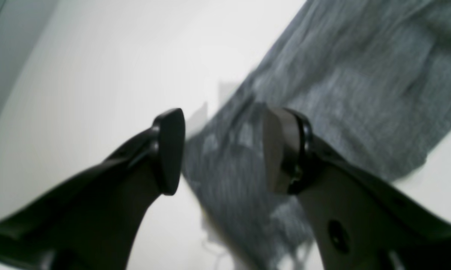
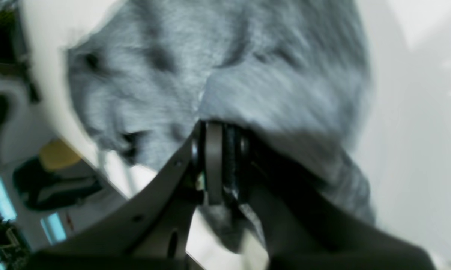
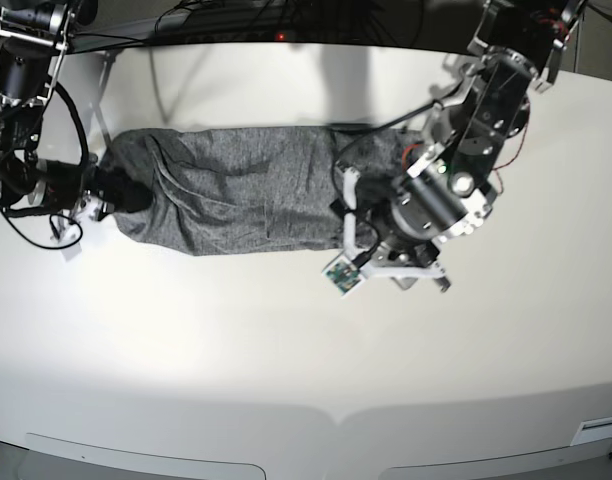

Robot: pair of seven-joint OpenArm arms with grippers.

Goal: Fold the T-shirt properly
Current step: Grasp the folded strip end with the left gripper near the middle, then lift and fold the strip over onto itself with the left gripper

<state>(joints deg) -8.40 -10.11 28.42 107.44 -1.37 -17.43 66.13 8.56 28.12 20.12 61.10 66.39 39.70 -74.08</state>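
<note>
The white table lies broad and bare on its near side, its curved near edge well away from the arms; cables run along the far edge. The T-shirt lies as a long folded band across the far half. At its left end the right gripper is pinched tight on a fold of fabric. At its right end the left gripper hangs half open over the cloth, holding nothing.
</note>
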